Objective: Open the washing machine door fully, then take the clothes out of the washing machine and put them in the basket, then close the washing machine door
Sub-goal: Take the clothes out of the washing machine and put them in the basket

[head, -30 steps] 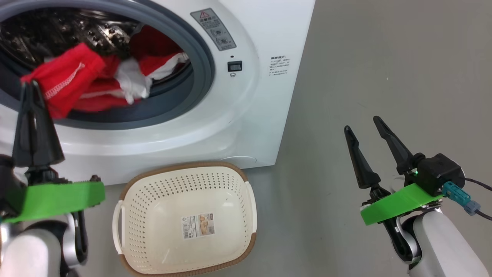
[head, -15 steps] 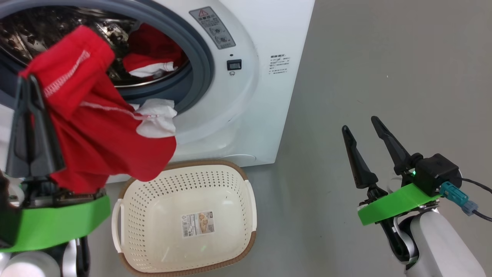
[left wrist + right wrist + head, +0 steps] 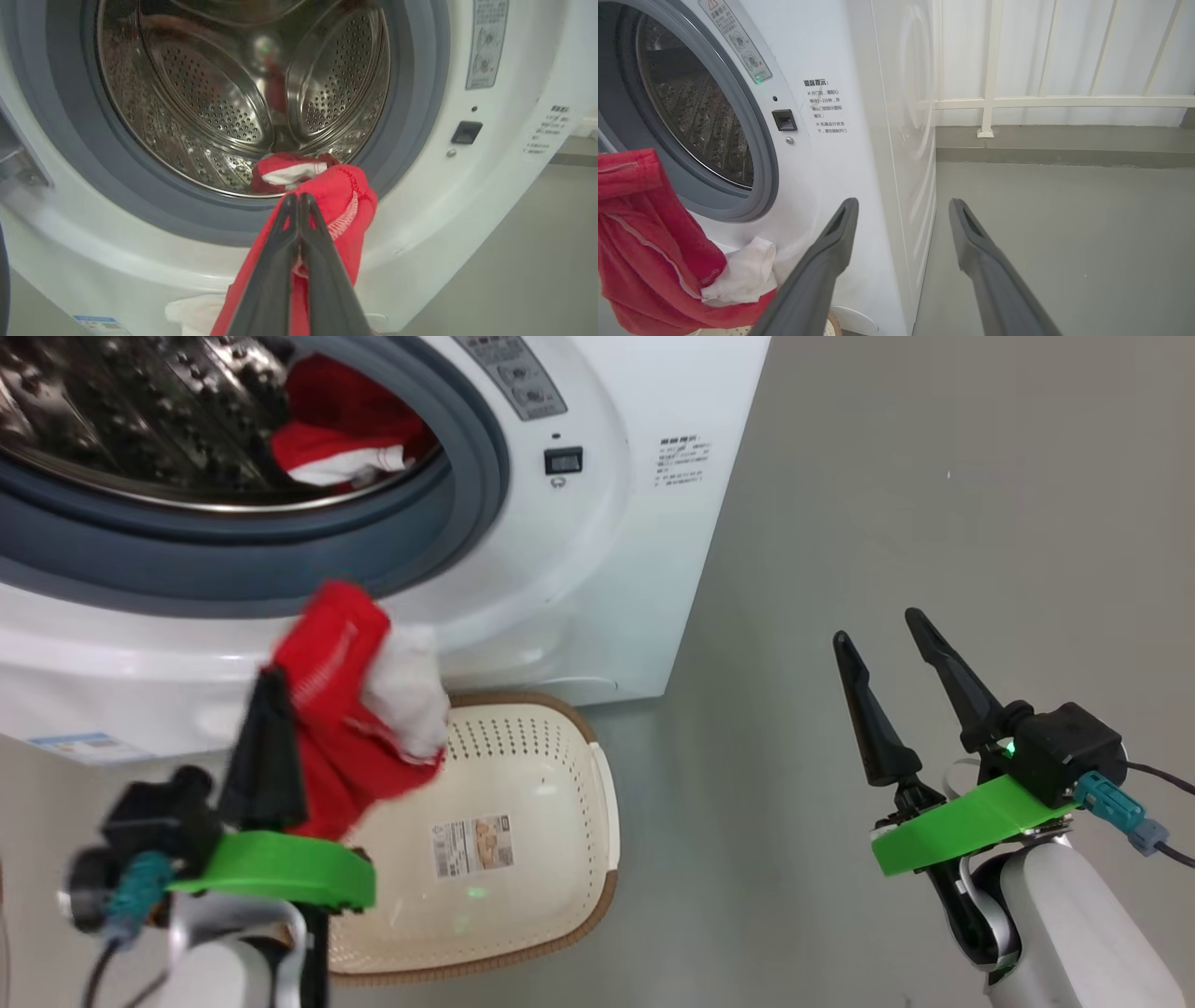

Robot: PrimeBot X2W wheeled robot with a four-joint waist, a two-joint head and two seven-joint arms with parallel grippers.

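My left gripper [image 3: 271, 679] is shut on a red garment with a white panel [image 3: 350, 728], which hangs in front of the white washing machine [image 3: 597, 551], over the far-left part of the cream basket [image 3: 602, 784]. In the left wrist view the shut fingers [image 3: 296, 199] pinch the red cloth [image 3: 348, 200] below the drum opening. More red and white clothes [image 3: 336, 434] lie inside the steel drum [image 3: 210, 93]. My right gripper [image 3: 878, 627] stands open and empty over the floor to the right, well away from the machine. The washing machine door is out of view.
The basket sits on the grey floor [image 3: 934, 504] against the machine's front. A white railing [image 3: 990, 100] and wall stand behind the machine's right side. A small blue label [image 3: 79, 745] marks the machine's lower front.
My left gripper has pulled the red garment out of the drum, down and to the right, to above the basket. The head view has shifted. The right gripper has barely moved.
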